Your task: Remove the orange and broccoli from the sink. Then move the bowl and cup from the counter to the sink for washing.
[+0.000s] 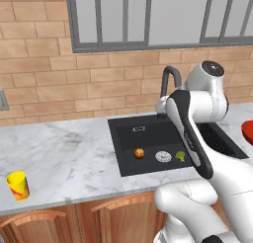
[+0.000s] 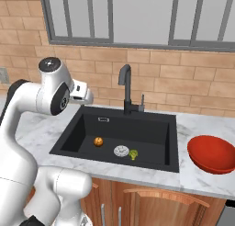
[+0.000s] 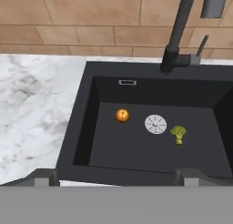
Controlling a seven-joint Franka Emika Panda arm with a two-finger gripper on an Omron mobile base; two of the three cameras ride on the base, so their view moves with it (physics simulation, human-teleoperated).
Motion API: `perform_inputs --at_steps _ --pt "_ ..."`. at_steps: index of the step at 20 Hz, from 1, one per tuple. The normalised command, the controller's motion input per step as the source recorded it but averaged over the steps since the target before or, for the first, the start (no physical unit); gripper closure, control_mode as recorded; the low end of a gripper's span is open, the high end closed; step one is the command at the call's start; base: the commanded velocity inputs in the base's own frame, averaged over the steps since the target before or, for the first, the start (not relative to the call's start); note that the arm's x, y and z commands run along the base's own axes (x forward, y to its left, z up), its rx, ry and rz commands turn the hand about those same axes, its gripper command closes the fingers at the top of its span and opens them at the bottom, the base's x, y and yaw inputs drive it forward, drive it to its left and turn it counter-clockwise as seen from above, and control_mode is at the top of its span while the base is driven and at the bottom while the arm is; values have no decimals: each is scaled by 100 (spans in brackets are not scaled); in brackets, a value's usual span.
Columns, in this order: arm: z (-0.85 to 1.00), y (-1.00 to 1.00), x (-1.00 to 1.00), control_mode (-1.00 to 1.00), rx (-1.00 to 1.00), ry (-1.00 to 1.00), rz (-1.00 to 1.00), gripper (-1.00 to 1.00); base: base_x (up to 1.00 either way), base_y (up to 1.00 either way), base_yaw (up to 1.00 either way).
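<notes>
- The sink [image 1: 128, 138] [image 2: 82, 128] [image 3: 86, 127] was a black basin set into the marble table [image 1: 59, 148] [image 2: 202, 179] [image 3: 32, 109], under a brick wall [image 1: 49, 69] and a window [image 2: 137, 14].
- The orange [image 1: 139, 153] [image 2: 98, 141] [image 3: 122, 115] lay on the sink floor, just beside the white round drain [image 1: 163, 156] [image 2: 121, 151] [image 3: 155, 124], apart from it.
- The broccoli [image 1: 180, 156] [image 2: 133, 154] [image 3: 178, 134] lay on the sink floor on the other side of the drain, near it; whether the two touched could not be told. The drain sat between the orange and the broccoli.
- The dark curved faucet [image 1: 168, 79] [image 2: 126, 89] [image 3: 179, 32] stood at the back rim of the sink.
- The cup [image 1: 18, 185] stood upright on the table, well apart from the sink, near the table's front edge in the left base view.
- The bowl [image 1: 248, 131] [image 2: 212, 154] sat on the table on the opposite side of the sink from the cup, near the basin's rim but apart from it.
- The hand [image 3: 116, 177] was above the front edge of the sink, looking down into the basin. Its two dark fingertips [image 3: 43, 176] stood wide apart at the bottom of the hand view, with nothing between them; the hand gripped nothing.
- In the base views the white arm [image 1: 197, 138] [image 2: 27, 128] rose in front of the sink, bent at the elbow.
</notes>
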Motion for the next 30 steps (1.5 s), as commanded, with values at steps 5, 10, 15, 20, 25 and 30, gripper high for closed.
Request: perform_inputs --at_steps 5,10,15,20,25,30 --pt "-25 20 7 -100 -4 1 -4 -100 0 0 0" --pt "-22 14 19 -100 -1 4 -3 -100 0 0 0" --pt "-25 2 20 -100 0 0 0 -100 0 0 0" --pt "-28 0 21 -100 0 4 0 -100 0 0 0" --pt "-24 -6 18 -100 0 17 -2 -100 0 0 0" --pt "-23 -12 10 -100 0 15 -2 -100 0 0 0"
